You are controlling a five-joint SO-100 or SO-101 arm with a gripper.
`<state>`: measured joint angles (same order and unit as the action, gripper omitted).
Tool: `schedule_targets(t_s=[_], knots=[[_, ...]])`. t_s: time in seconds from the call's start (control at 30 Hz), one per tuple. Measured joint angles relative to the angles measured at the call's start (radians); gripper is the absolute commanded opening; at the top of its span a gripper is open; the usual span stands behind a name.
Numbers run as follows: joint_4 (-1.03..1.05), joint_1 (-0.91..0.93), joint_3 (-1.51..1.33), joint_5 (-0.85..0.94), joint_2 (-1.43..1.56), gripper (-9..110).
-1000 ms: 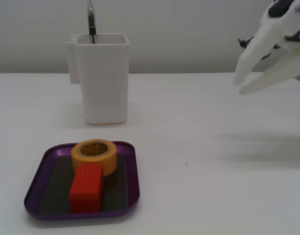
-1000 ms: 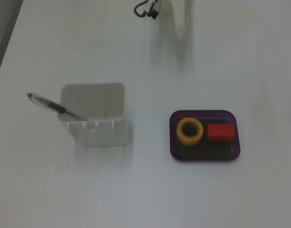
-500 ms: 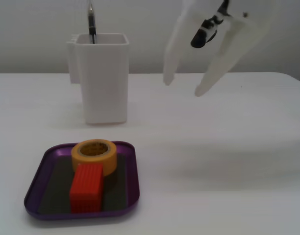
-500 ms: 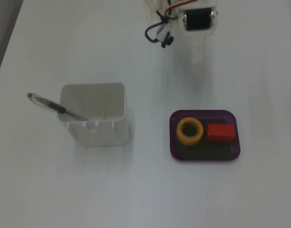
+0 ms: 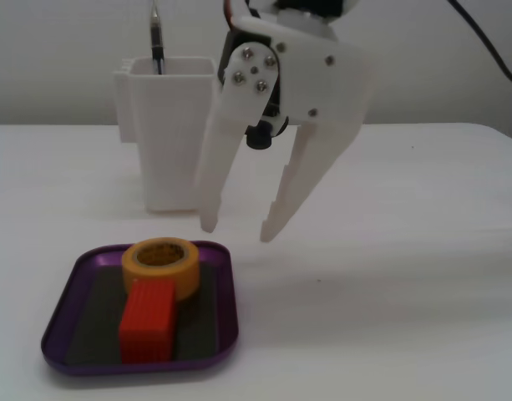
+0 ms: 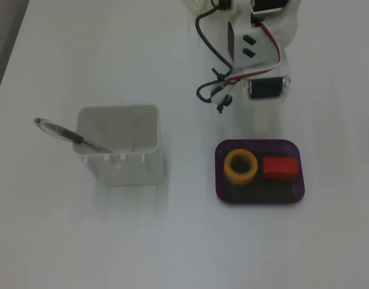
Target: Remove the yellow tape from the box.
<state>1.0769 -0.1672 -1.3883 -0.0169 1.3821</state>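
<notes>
The yellow tape [image 5: 162,263] lies flat in the far part of the purple box [image 5: 232,301], hollow core up. A red ribbed block [image 5: 147,322] stands against its near side. In the top-down fixed view the tape [image 6: 241,166] is in the left half of the box [image 6: 220,180] and the block [image 6: 279,167] in the right half. My white gripper [image 5: 238,232] is open and empty. It hangs fingers down, above the table just behind the box's far right corner. It touches nothing.
A tall white square container [image 5: 168,134] stands behind the box, with a pen [image 5: 157,38] leaning in it. From above, the container [image 6: 121,144] is left of the box. The arm's body and cables [image 6: 262,60] are at the top edge.
</notes>
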Motion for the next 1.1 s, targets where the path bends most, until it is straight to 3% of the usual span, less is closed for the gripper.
schedule_targets(t_s=[0.37,1.1], knots=[[0.0,0.0,0.19,0.0,-0.179,12],[0.0,0.075,0.209,0.002,-0.216,12]])
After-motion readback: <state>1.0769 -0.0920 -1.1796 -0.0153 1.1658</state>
